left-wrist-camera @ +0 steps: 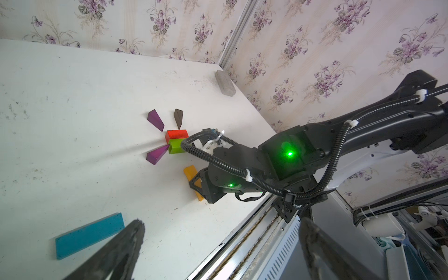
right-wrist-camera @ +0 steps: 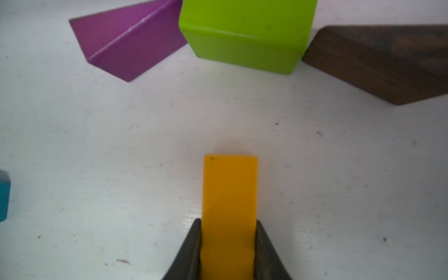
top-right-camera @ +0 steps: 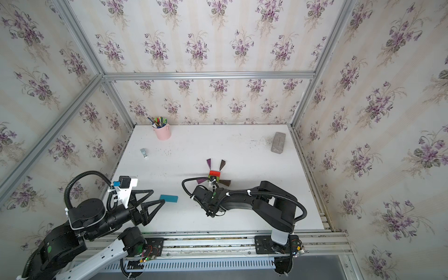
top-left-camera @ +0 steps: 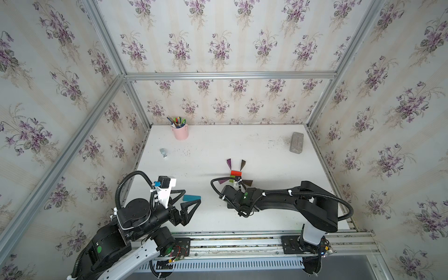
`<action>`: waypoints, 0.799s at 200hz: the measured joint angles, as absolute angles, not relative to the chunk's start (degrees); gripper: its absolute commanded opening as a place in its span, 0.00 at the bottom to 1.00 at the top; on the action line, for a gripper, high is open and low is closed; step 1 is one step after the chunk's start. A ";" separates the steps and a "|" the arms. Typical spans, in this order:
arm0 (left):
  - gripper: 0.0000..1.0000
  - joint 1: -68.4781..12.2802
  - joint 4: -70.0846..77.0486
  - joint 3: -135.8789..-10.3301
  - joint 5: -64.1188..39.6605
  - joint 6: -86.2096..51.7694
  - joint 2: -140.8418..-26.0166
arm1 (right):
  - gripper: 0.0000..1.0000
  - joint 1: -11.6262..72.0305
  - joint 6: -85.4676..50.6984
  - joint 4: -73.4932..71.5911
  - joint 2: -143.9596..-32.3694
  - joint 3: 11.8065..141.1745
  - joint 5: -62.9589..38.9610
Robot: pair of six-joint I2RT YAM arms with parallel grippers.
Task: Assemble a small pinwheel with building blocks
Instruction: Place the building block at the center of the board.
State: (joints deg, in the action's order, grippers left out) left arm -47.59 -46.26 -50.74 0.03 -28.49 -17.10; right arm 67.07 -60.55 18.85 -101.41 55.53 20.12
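The pinwheel's centre, a red block (top-left-camera: 236, 172) against a green block (right-wrist-camera: 244, 31), lies mid-table. Two purple wedges (top-left-camera: 228, 163) (right-wrist-camera: 131, 43) and two brown wedges (top-left-camera: 243, 164) (right-wrist-camera: 383, 63) fan out around it. My right gripper (right-wrist-camera: 229, 223) is shut on a yellow bar (right-wrist-camera: 230, 189), low over the table. The bar's free end points at the green block, with a gap between them. In both top views the right wrist (top-left-camera: 242, 196) hides this bar. My left gripper (left-wrist-camera: 221, 220) hangs open and holds nothing. A blue bar (left-wrist-camera: 89, 235) lies flat beside one of its fingers.
A pink pen cup (top-left-camera: 180, 132) stands at the back left, and a grey slab (top-left-camera: 296, 142) lies at the back right. A small grey object (top-left-camera: 163, 152) sits near the left wall. A metal rail (top-left-camera: 242, 240) runs along the table's front edge.
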 measured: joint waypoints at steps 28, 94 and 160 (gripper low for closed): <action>1.00 -47.59 -47.86 -51.37 0.62 -27.53 -16.34 | 0.25 67.05 -62.72 18.37 -102.59 56.84 20.56; 1.00 -47.59 -49.10 -52.86 0.80 -25.50 -16.32 | 0.32 66.46 -65.65 18.85 -105.01 59.75 22.00; 1.00 -47.59 -49.69 -53.52 -0.36 -22.31 -19.29 | 0.56 66.41 -65.89 19.09 -104.71 59.86 21.80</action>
